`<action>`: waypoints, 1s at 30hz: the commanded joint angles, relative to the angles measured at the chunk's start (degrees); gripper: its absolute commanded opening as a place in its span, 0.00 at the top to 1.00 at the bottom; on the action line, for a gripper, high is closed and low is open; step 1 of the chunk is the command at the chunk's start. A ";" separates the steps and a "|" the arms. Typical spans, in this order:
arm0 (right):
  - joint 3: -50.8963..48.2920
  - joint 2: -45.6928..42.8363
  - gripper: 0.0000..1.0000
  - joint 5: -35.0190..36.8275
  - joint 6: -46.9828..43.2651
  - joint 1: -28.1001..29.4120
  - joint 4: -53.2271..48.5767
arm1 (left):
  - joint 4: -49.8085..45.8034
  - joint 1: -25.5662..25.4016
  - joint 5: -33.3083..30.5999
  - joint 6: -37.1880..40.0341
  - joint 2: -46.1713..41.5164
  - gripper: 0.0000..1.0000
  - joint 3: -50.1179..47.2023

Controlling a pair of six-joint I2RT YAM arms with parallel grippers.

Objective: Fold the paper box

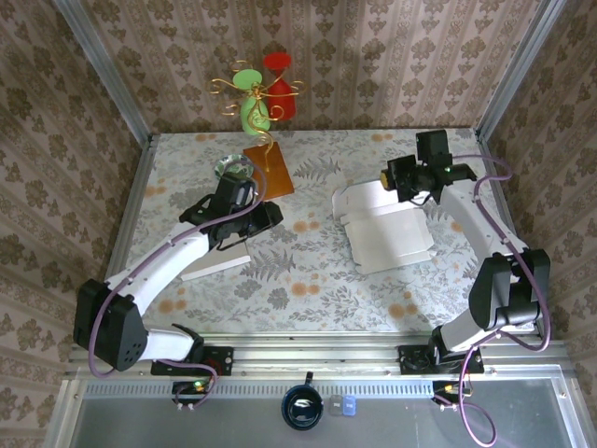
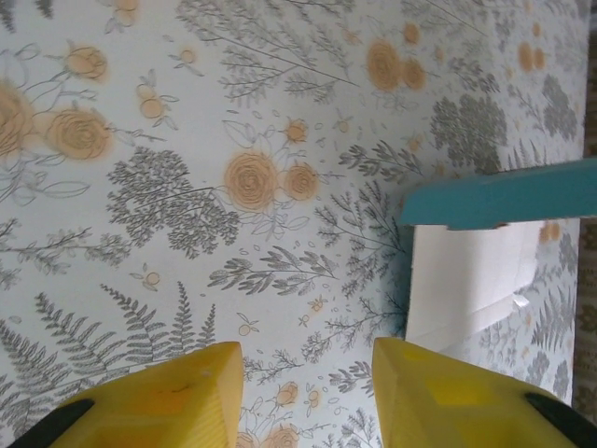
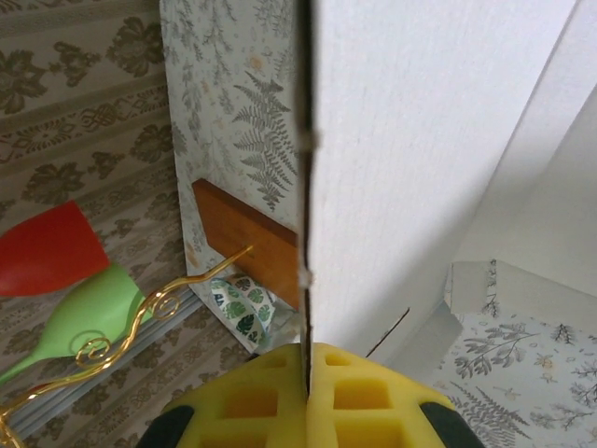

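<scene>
Top external gives me the flower-patterned table (image 1: 308, 280), and on its right half lies one white paper box (image 1: 392, 238), an unfolded cardboard sheet with its pale inner face up. My right gripper (image 1: 396, 180) sits at the box's far edge. In the right wrist view its yellow fingers (image 3: 252, 397) are pressed together on a white flap that stands upright between them, so that claw is pinching the box.

My left gripper (image 1: 270, 215) is over the table's left half, apart from the box and pointing toward it. In the left wrist view its two yellow fingers (image 2: 177, 397) are spread, with tablecloth showing between them. The box lies ahead and to the right there, with one raised flap that looks teal.

Beyond the left gripper I count:
- one gold wire stand (image 1: 244, 86) holding two cups, one red and one green
- one brown wooden board (image 1: 269, 168)
- one leaf-printed bowl

One flat beige box or book lies beside the left arm. One dark mug (image 1: 300, 408) sits on the near rail, and I cannot tell what is in it.
</scene>
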 commanded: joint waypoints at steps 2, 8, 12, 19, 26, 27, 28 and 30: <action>-4.58 0.93 1.00 -2.06 -1.67 0.95 5.26 | 1.20 0.96 5.96 8.93 2.24 0.59 0.85; -11.31 0.33 1.00 -4.82 -3.75 1.47 16.61 | 2.45 1.33 9.11 17.04 6.76 0.61 2.10; -15.38 0.14 1.00 -7.50 -4.71 1.73 23.84 | 5.27 1.51 11.04 22.26 9.34 0.60 1.97; -23.24 -0.95 1.00 -10.98 -7.99 1.82 34.18 | 10.44 1.60 17.87 36.03 14.22 0.59 1.24; -29.94 -2.94 1.00 -12.00 -7.88 1.78 44.96 | 15.91 1.44 21.18 38.66 19.29 0.59 1.29; -30.44 -3.10 1.00 -12.14 -7.70 1.80 46.26 | 17.10 1.36 21.58 38.50 19.73 0.59 1.11; -30.93 -3.42 1.00 -12.16 -7.43 1.75 47.32 | 17.87 1.19 21.87 38.39 20.11 0.59 1.07; -31.43 -4.15 1.00 -12.07 -6.74 1.74 48.49 | 18.78 0.82 22.03 38.33 20.67 0.59 1.21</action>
